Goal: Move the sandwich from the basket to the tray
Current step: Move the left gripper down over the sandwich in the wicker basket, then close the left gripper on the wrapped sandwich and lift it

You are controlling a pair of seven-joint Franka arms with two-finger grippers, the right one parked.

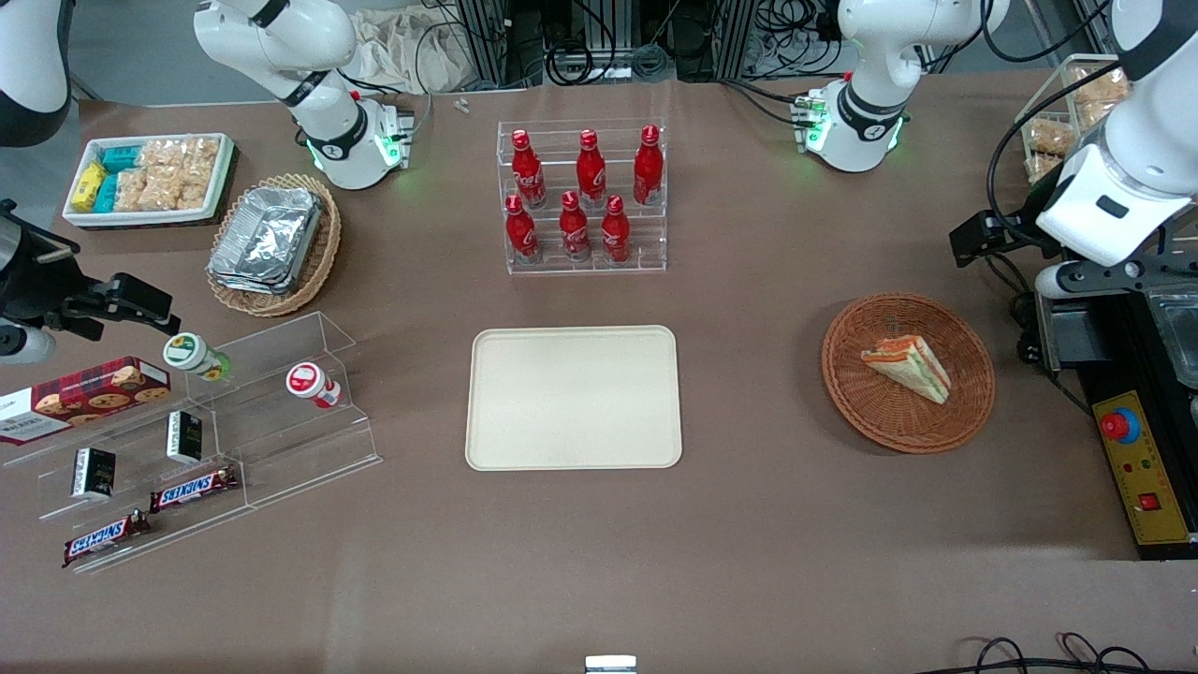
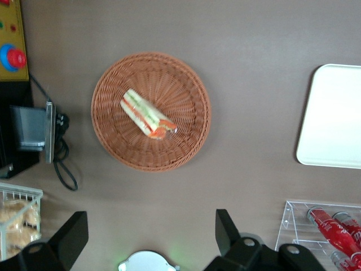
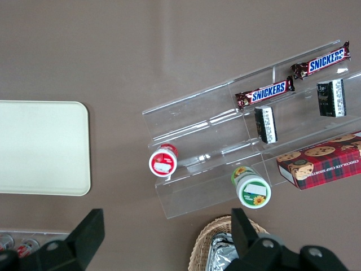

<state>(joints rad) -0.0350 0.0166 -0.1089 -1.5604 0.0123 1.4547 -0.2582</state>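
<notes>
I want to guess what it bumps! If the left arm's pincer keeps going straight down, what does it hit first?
Probably bare table, just beside the basket. The open pincer hangs high; the sandwich lies off its line.

On the brown worktop (image 1: 767, 524), a clear rack (image 1: 585, 201) at 12 o'clock holds six red cola bottles (image 1: 574, 225). At 10 o'clock sit a white bin of snack packets (image 1: 148, 178) and, just beside it, a tan wicker basket with foil containers (image 1: 271, 243). At 8 o'clock a clear stepped shelf (image 1: 215, 440) carries two Snickers bars (image 1: 192, 489), a cookie box (image 1: 82, 398) and two small capped jars (image 1: 314, 384).
</notes>
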